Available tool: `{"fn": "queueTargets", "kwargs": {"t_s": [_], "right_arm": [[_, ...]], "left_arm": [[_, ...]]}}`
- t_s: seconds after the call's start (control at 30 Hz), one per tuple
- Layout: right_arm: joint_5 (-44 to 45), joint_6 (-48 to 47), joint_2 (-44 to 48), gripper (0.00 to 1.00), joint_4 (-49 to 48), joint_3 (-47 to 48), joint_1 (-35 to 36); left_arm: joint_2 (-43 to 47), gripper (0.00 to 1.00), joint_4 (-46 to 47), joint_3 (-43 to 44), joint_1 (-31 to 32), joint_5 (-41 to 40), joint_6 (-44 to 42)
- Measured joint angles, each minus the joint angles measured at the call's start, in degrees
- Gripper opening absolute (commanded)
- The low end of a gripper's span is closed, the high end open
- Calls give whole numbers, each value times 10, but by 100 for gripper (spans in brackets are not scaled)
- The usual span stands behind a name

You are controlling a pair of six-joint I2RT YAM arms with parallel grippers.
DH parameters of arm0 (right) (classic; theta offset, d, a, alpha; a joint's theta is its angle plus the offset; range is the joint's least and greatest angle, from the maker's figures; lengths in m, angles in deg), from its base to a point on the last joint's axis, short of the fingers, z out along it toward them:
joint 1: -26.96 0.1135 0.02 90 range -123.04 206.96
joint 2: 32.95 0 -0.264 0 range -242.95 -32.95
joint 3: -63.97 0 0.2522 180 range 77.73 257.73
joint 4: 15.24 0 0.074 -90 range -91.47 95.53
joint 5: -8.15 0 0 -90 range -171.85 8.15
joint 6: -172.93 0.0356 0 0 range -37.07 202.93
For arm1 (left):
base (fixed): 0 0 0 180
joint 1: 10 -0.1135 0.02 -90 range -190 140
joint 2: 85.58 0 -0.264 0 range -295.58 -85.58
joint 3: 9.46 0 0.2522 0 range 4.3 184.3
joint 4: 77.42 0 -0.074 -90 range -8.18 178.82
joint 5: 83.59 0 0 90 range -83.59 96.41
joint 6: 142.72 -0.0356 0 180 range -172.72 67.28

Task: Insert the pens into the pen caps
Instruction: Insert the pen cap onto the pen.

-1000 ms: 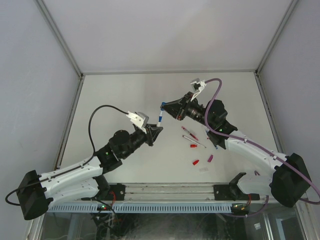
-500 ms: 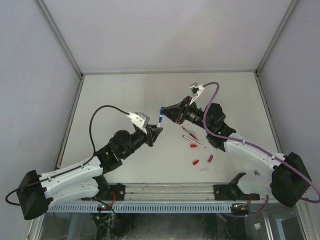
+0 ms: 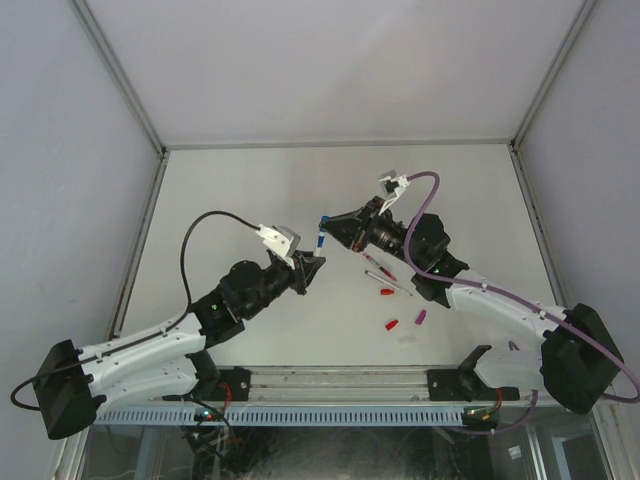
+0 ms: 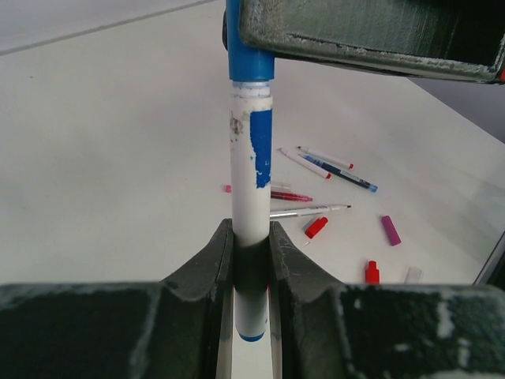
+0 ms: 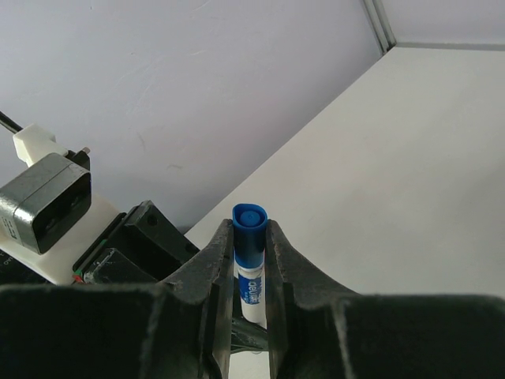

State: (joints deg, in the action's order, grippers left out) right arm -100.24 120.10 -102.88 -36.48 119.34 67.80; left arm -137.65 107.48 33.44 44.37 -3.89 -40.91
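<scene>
A white-barrelled blue pen (image 4: 251, 181) stands upright between both grippers. My left gripper (image 4: 251, 237) is shut on its lower barrel, and the blue tail end pokes out below the fingers. A blue pen cap (image 5: 249, 229) sits over the pen's top end, and my right gripper (image 5: 249, 237) is shut on it. In the top view the pen (image 3: 320, 241) bridges the left gripper (image 3: 308, 268) and the right gripper (image 3: 328, 223) above the table's middle. More pens (image 3: 385, 272) lie on the table to the right, with a red cap (image 3: 387, 292), another red cap (image 3: 392, 324) and a magenta cap (image 3: 421, 317) nearby.
A small clear piece (image 3: 406, 338) lies near the front, in front of the caps. In the left wrist view, loose pens (image 4: 335, 170) and a red cap (image 4: 316, 227) lie beyond the held pen. Grey walls enclose the white table (image 3: 240, 190) on three sides.
The right gripper has moved a little left and towards the left gripper, so less of the pen shows between them. The left arm has stayed put.
</scene>
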Motion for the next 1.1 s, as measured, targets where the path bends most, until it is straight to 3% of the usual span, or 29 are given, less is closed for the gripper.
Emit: {"fn": "queueTargets", "kwargs": {"t_s": [0.43, 0.57, 1.1], "right_arm": [[9, -39, 11, 31, 22, -10, 16], [2, -43, 11, 52, 32, -12, 17], [18, -96, 88, 55, 118, -16, 23]], "left_arm": [[0, 0, 4, 0, 1, -2, 0], [0, 0, 5, 0, 1, -3, 0], [0, 0, 5, 0, 1, -7, 0]]}}
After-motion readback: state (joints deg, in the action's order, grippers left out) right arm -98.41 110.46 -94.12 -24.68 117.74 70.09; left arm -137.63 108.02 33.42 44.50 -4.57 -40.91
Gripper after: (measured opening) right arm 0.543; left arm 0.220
